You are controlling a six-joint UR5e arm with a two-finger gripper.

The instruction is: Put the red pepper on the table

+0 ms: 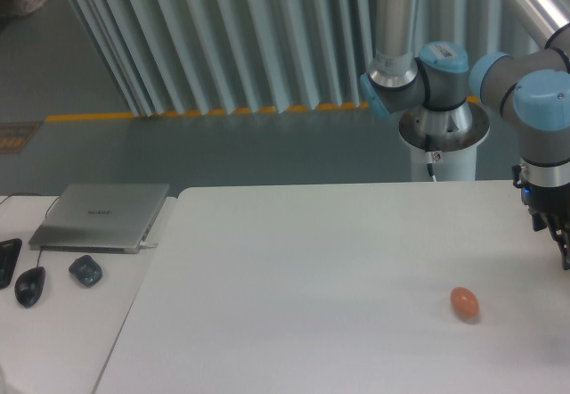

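The large white table (321, 269) fills the lower right of the camera view. My gripper (562, 250) hangs over the table's far right side, mostly cut off by the frame edge, so its jaws cannot be made out. The red pepper does not show anywhere in view; whether it is in the gripper cannot be told. An orange-brown egg-shaped oval (464, 303) lies on the table, to the lower left of the gripper and apart from it.
A narrower white desk (62, 323) on the left bears a closed laptop (102, 215), two mice (85, 270) (30, 284) and a dark object at its left edge. The arm's base (443, 131) stands behind the table's back edge.
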